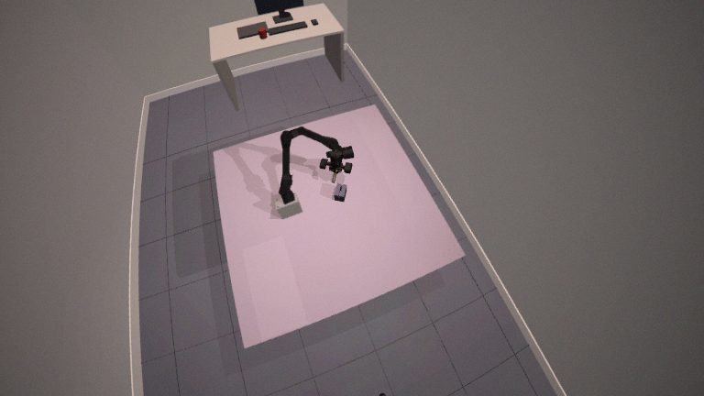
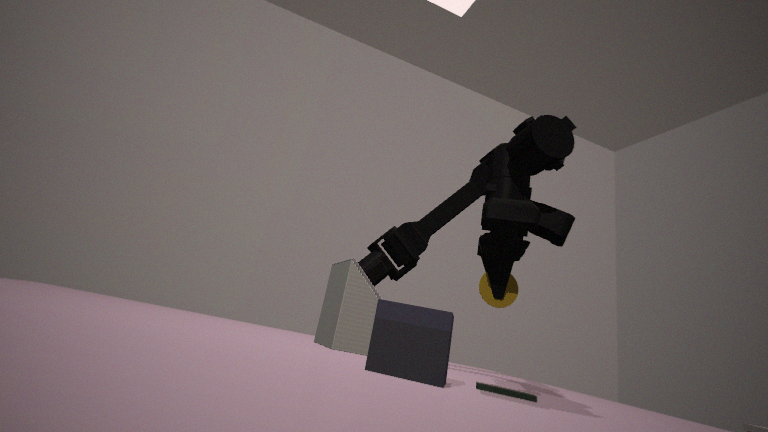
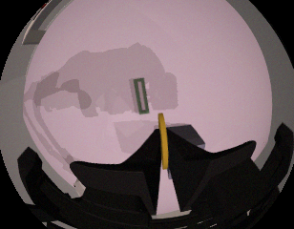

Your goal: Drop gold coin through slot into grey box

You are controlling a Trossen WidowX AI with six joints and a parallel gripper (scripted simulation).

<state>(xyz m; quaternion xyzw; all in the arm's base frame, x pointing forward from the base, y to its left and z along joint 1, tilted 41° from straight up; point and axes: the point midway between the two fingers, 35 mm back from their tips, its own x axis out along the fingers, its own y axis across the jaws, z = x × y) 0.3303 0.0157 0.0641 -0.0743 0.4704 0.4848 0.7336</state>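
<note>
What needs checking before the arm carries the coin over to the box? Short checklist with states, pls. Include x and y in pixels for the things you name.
1. Gripper (image 1: 335,172) (image 2: 498,297) (image 3: 161,133) closed on the gold coin (image 2: 485,290) (image 3: 163,148): ok.
2. Coin lifted free of the green holder (image 2: 505,392) (image 3: 146,102): ok, raised above it in the exterior view.
3. Coin upright, on edge: ok.
4. Coin above the slot in the grey box (image 1: 339,192) (image 2: 406,348) (image 3: 187,134): not ok, off to one side.
5. Coin lined up with the slot direction: cannot tell; the slot is hidden in the wrist view.
6. Coin clear of the box: ok, gap visible in the exterior view.
</note>
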